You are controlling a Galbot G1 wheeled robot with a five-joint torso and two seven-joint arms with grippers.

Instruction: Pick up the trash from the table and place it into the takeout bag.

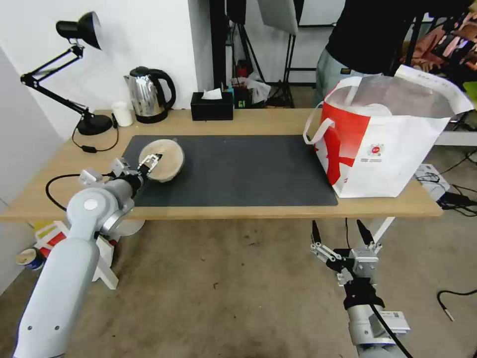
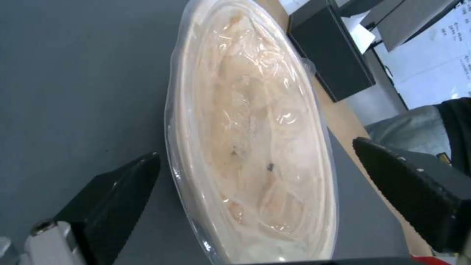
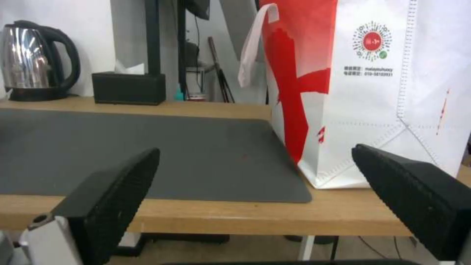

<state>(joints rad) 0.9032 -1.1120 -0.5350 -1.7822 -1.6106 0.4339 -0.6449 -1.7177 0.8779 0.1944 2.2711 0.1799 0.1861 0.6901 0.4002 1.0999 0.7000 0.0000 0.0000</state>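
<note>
Where the head view looks down, my left tool (image 1: 150, 163) reaches the beige bowl (image 1: 166, 158) on the counter's (image 1: 258, 122) mat (image 1: 238, 169); the bag (image 1: 387, 144) stands at the right end. At my left wrist, fingers (image 2: 117, 195) spread wide flank the bowl (image 2: 250, 147), nothing gripped. Below the counter edge, my right tool (image 3: 255, 206) hangs wide open, empty.

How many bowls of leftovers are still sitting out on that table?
1. A round beige bowl sits at the left end of the dark mat, with the left gripper at its rim, fingers open. Others may be hidden inside the takeout bag.
</note>
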